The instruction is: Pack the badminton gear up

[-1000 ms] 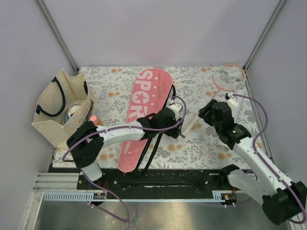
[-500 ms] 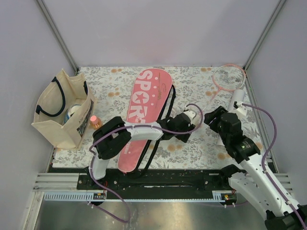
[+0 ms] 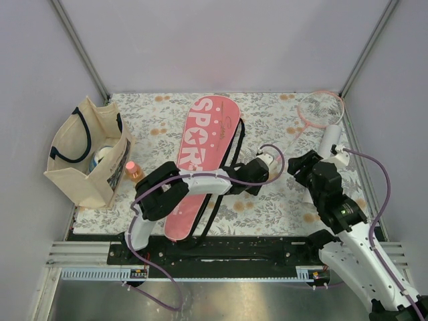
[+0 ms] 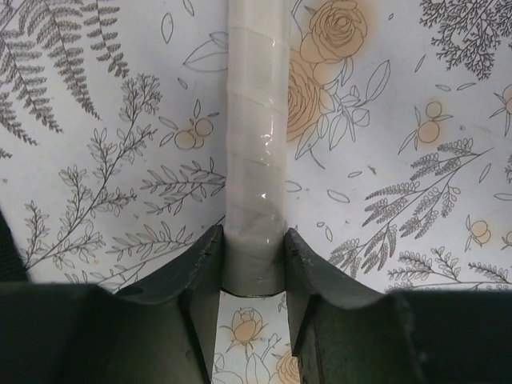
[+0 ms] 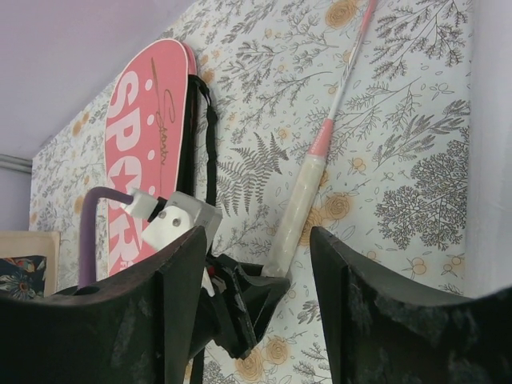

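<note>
Grasp step, by my reading: left claw (image 4: 253,244) pinched shut on the racket (image 4: 254,160) at its handle butt. The racket lies flat near the right edge of the tabletop (image 3: 154,127), head at the far right corner. Next calls for a lift and a swing toward the pink cover (image 3: 200,157) mid-tabletop. Left arm stretched low rightward. Right claw (image 5: 256,240) hovers spread, empty.

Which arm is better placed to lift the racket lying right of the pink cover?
Left. The left gripper has its jaws closed on the racket at its white handle; the right gripper hangs open, off it, holding nothing.
</note>
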Tool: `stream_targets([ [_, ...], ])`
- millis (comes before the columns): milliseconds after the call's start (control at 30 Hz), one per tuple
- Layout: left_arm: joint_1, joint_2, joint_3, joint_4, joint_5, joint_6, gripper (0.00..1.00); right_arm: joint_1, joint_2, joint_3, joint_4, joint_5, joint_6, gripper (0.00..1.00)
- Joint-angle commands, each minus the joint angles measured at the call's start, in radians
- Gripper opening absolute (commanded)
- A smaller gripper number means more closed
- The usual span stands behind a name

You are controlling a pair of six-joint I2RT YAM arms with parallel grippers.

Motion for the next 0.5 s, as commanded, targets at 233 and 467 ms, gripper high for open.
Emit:
stream_targets([
  [233, 0.011, -0.237, -0.17, -0.092, -0.044, -0.152, 0.0, -0.01, 0.148, -0.135, 0.344, -0.152, -0.08, 0.66],
  [467, 0.073, -0.442, -0.376, 0.046, 0.148, -0.318, 0.0, -0.076, 0.368, -0.204, 0.653, -0.386, -0.005, 0.74],
])
